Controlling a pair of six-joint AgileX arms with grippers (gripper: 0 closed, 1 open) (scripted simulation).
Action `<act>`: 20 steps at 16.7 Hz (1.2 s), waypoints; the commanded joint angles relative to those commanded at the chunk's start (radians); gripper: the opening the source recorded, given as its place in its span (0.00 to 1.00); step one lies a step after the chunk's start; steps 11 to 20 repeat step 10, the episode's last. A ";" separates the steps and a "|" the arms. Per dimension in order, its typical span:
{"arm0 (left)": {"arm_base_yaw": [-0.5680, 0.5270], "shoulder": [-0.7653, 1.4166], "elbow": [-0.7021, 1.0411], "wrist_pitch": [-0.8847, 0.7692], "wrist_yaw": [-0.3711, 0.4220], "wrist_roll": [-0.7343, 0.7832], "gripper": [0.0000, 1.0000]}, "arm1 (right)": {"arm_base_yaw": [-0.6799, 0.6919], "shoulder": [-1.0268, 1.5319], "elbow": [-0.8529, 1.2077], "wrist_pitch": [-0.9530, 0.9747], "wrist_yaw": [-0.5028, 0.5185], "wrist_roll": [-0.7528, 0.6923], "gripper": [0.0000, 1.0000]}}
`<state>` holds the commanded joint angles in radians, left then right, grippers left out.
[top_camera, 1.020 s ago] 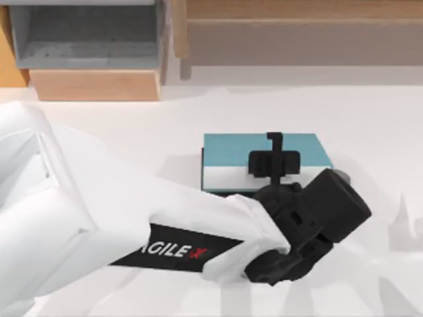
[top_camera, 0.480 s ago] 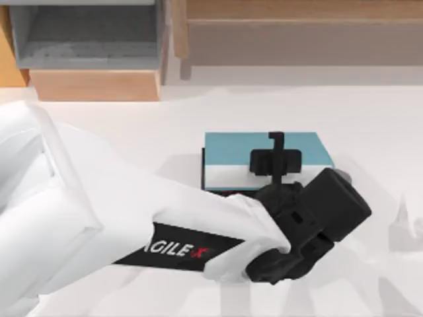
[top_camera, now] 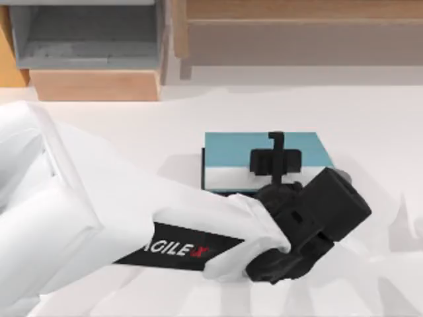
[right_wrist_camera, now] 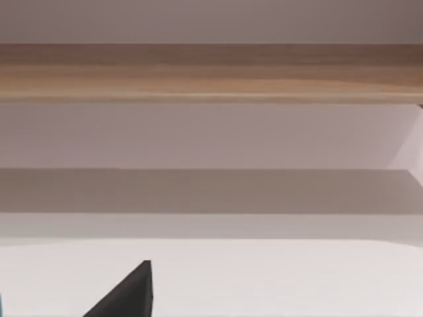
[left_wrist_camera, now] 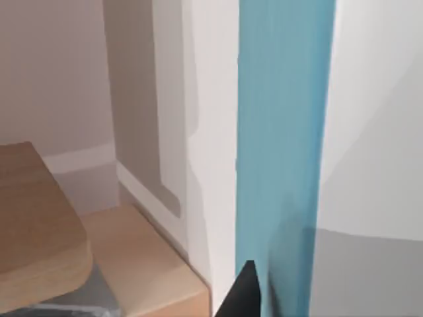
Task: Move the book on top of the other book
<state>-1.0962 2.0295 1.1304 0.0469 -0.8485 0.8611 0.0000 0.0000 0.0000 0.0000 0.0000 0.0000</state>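
1. Left gripper [top_camera: 275,150] hangs over the middle of the book [top_camera: 231,148], at the end of the white AgileX arm that reaches in from the table's left side. Whether it is open or closed cannot be told.
2. Directly under the gripper, the book lies flat with its teal cover up. The white band runs along the edge nearer the arm's wrist. In the left wrist view the cover appears as a teal strip [left_wrist_camera: 281,132], with a black tip of the gripper [left_wrist_camera: 244,290] against it.
3. Just below that, the other book [top_camera: 202,165] shows as a thin dark sliver along the teal book's left edge and under its white band, so the teal book sits on top of it, nearly square with it.
4. Around both books, out from the gripper on every side, lies the bare white table [top_camera: 370,112].
5. Farther beyond the gripper and off to its left, a light wooden block [top_camera: 96,84] stands at the table's back edge, with a grey open compartment [top_camera: 86,39] behind it.
6. Farthest beyond the gripper, a long wooden ledge [top_camera: 297,10] runs along the back.
7. Well apart from this, the right gripper [right_wrist_camera: 129,297] is parked over bare table, facing that ledge.
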 joint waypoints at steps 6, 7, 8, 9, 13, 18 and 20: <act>0.000 0.000 0.000 0.000 0.000 0.000 1.00 | 0.000 0.000 0.000 0.000 0.000 0.000 1.00; 0.000 0.000 0.000 0.000 0.000 0.000 1.00 | 0.000 0.000 0.000 0.000 0.000 0.000 1.00; 0.000 0.000 0.000 0.000 0.000 0.000 1.00 | 0.000 0.000 0.000 0.000 0.000 0.000 1.00; 0.000 0.000 0.000 0.000 0.000 0.000 1.00 | 0.000 0.000 0.000 0.000 0.000 0.000 1.00; 0.000 0.000 0.000 0.000 0.000 0.000 1.00 | 0.000 0.000 0.000 0.000 0.000 0.000 1.00; 0.000 0.000 0.000 0.000 0.000 0.000 1.00 | 0.000 0.000 0.000 0.000 0.000 0.000 1.00; 0.000 0.000 0.000 0.000 0.000 0.000 1.00 | 0.000 0.000 0.000 0.000 0.000 0.000 1.00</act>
